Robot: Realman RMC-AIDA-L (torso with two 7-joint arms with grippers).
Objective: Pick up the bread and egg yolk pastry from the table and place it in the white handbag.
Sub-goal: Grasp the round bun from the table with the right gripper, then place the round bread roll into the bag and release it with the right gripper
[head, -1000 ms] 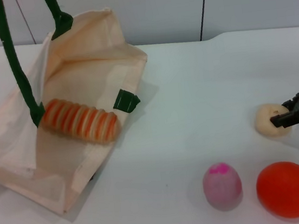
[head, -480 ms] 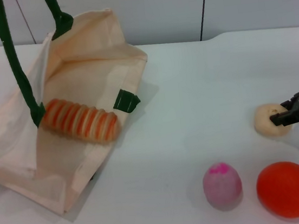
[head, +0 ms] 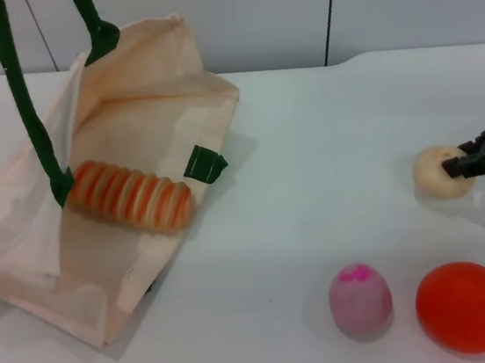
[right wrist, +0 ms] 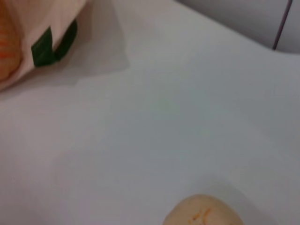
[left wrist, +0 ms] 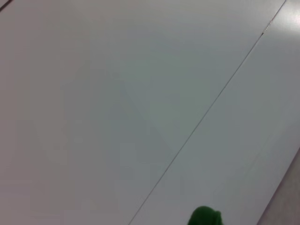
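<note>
The white handbag (head: 150, 78) lies tilted open at the left of the head view, its dark green handles (head: 26, 111) held up out of the picture. The striped bread (head: 131, 195) rests inside its mouth. At the right edge my right gripper (head: 458, 168) is shut on the round beige egg yolk pastry (head: 434, 173), a little above the table with a faint shadow under it. The right wrist view shows the pastry (right wrist: 202, 213) close up, with the bag's corner (right wrist: 47, 18) farther off. My left gripper is out of view; its wrist view shows only wall and a bit of green handle (left wrist: 205, 217).
A pink-topped egg shape (head: 361, 301) and a bigger orange-red ball (head: 464, 306) sit at the front right of the white table (head: 308, 138), just in front of the pastry. A grey panelled wall runs behind the table.
The right gripper has risen slightly and drawn toward the right edge with the pastry between its fingers; the pastry now sits higher in the head view. Bag and bread have not moved.
</note>
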